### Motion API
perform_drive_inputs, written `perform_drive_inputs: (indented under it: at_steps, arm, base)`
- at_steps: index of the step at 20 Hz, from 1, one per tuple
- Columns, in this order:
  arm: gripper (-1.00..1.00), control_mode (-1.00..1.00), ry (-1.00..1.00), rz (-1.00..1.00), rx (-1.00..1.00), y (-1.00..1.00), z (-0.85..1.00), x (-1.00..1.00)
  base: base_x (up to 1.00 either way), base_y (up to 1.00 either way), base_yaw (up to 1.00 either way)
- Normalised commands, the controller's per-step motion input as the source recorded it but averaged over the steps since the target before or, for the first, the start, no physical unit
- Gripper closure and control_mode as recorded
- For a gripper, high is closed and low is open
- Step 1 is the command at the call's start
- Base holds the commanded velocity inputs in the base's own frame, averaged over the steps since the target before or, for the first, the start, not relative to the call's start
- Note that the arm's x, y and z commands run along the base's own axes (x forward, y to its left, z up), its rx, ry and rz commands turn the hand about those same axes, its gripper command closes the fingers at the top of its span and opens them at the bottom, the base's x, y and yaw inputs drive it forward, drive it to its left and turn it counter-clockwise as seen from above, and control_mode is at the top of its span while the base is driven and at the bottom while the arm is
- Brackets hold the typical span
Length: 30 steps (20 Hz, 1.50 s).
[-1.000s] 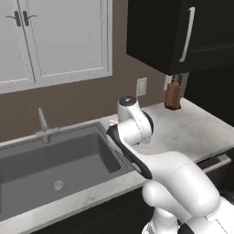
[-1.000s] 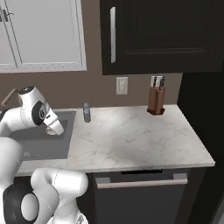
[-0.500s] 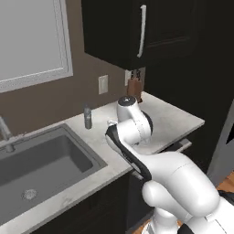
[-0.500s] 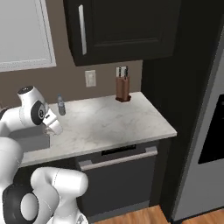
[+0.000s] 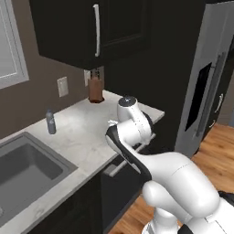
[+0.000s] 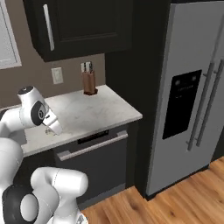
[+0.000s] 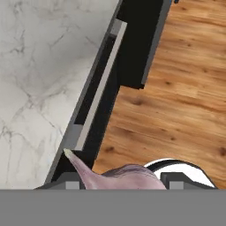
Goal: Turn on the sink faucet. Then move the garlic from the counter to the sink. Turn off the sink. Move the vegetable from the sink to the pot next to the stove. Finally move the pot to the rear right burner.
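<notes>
Between the end effector's (image 7: 119, 185) two fingertips sits the purple-skinned garlic (image 7: 115, 177), clamped, its pointed tip slanting out over the front edge of the marble bench (image 7: 39, 84). Below that edge runs the dishwasher's grey handle (image 7: 98, 90), with wood floor (image 7: 185, 88) beyond. A knife block (image 5: 95, 89) stands at the bench's back edge.

This is a home kitchen: a marble counter (image 5: 87, 132) holds a sink (image 5: 27, 171) and a knife block (image 6: 89, 82), with dark cabinets (image 6: 78, 24) above, a dishwasher (image 6: 94, 164) below, a steel fridge (image 6: 192, 96) at right, and a wood floor (image 6: 175, 201).
</notes>
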Motion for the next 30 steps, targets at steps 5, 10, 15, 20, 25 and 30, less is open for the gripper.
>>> perform_drive_inputs:
  at_steps: [5,10,15,20,25,30]
  arm:
    - [1.0,1.0,0.0,0.0,0.0,0.0,0.0,0.0]
    - [1.0,1.0,0.0,0.0,0.0,0.0,0.0,0.0]
    - [1.0,1.0,0.0,0.0,0.0,0.0,0.0,0.0]
    - [1.0,1.0,0.0,0.0,0.0,0.0,0.0,0.0]
    - [1.0,1.0,0.0,0.0,0.0,0.0,0.0,0.0]
    - [1.0,1.0,0.0,0.0,0.0,0.0,0.0,0.0]
  base:
    - [-0.28,-0.29,-0.39]
    - [-0.24,-0.28,-0.4]
    - [-0.2,-0.34,-0.41]
    - [-0.16,-0.35,-0.41]
    - [-0.17,-0.37,-0.4]
    - [-0.16,-0.39,-0.4]
